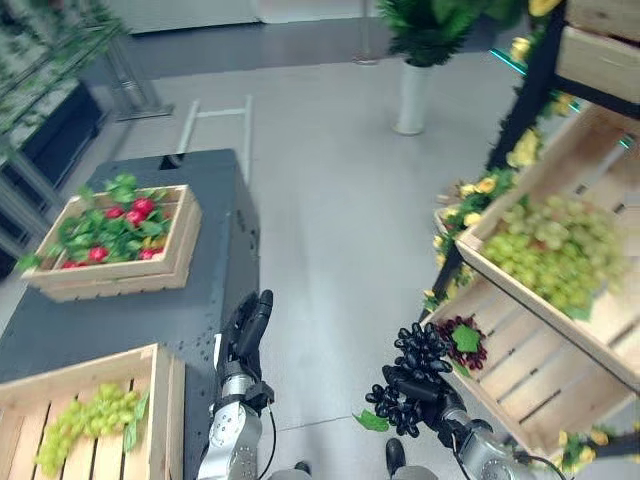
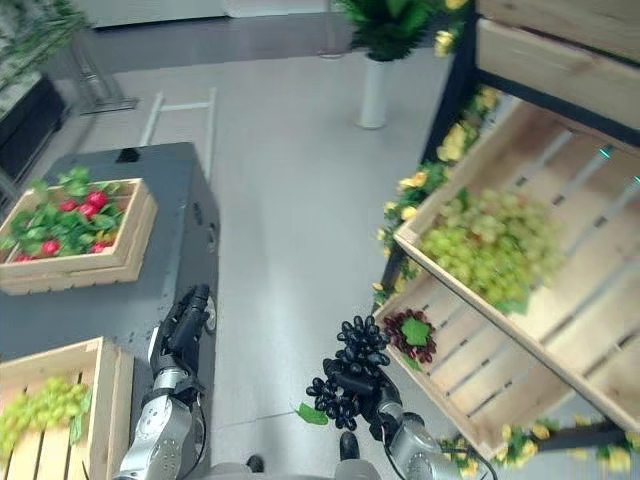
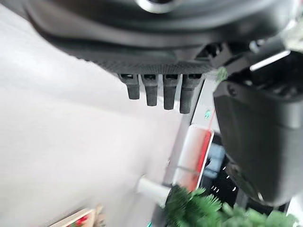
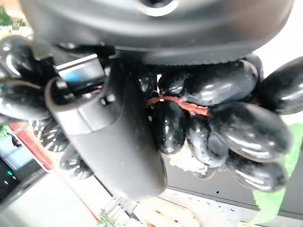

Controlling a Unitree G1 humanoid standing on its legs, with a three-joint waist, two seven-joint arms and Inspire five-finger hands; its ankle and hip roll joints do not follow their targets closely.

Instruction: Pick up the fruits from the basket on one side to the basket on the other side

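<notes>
1. A tall wooden rack of slanted slatted crates (image 1: 560, 330) stood along the robot's right side, trimmed with yellow flowers and green leaves.
2. A dark grey rectangular bench (image 1: 205, 290) stood on the robot's left, on the pale grey floor.
3. The rack's middle crate (image 1: 600, 170) held a big heap of pale green grapes (image 1: 550, 250) against its lower edge.
4. The lower rack crate (image 1: 530, 370) held a small dark red grape bunch with a green leaf (image 1: 462, 343) at its near-left corner.
5. A light wooden crate of red fruits among green leaves (image 1: 115, 240) sat near the bench's far-left corner.
6. Another light wooden crate (image 1: 160, 400) sat at the bench's near edge, holding a small bunch of pale green grapes (image 1: 85, 422).
7. A white cylindrical vase with a dark green plant (image 1: 410, 95) stood on the floor far ahead.
8. The bunch of glossy black grapes with a green leaf (image 1: 410, 380) hung over the floor, between bench and rack, just beside the lower crate's left corner.
9. The right hand (image 1: 425, 392) was curled tightly around that black bunch, thumb across the berries.
10. The left hand (image 1: 248, 330) was raised beside the bench's right edge, fingers straight, holding nothing.
</notes>
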